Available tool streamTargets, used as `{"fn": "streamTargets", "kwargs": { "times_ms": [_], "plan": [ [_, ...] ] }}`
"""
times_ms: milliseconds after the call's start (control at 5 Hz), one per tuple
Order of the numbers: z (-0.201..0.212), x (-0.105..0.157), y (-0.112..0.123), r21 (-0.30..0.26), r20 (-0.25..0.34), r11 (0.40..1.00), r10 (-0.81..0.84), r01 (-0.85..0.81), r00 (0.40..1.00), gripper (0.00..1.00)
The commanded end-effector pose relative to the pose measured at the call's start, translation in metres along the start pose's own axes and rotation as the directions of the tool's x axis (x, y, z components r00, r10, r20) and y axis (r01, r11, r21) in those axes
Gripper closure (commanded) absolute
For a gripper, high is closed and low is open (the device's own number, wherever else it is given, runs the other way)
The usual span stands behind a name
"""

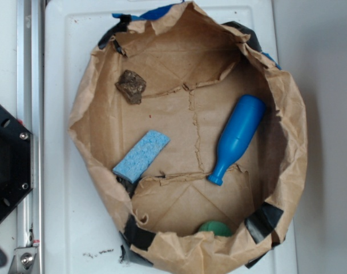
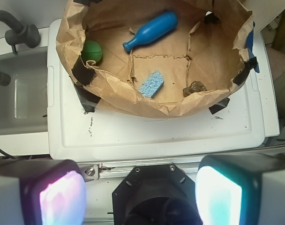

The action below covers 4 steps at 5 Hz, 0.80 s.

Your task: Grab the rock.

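In the wrist view, the gripper (image 2: 140, 187) is held spread and empty at the bottom edge; the rock (image 2: 194, 88) is seen up and right, inside the paper bag (image 2: 109, 96).
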State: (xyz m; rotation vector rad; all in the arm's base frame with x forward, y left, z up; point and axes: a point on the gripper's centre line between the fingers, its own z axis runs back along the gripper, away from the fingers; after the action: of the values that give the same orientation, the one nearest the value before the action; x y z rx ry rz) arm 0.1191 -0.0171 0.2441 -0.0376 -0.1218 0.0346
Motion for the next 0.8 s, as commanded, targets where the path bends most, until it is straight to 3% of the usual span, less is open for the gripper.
{"fn": "streamTargets", "kwargs": {
  "times_ms": [0,200,400,600],
  "plan": [
    [0.000,0.000,0.000,0.000,0.000,1.000,0.000,0.000,1.000,0.00],
    [-0.006,0.045,0.003,-0.045,0.076,0.997,-0.054,0.058,0.996,0.00],
    [-0.013,0.090,0.014,-0.054,0.143,0.985,-0.156,0.165,0.977,0.00],
    [-0.028,0.107,0.029,-0.103,0.141,0.912,-0.383,0.398,0.913,0.00]
  ]
}}
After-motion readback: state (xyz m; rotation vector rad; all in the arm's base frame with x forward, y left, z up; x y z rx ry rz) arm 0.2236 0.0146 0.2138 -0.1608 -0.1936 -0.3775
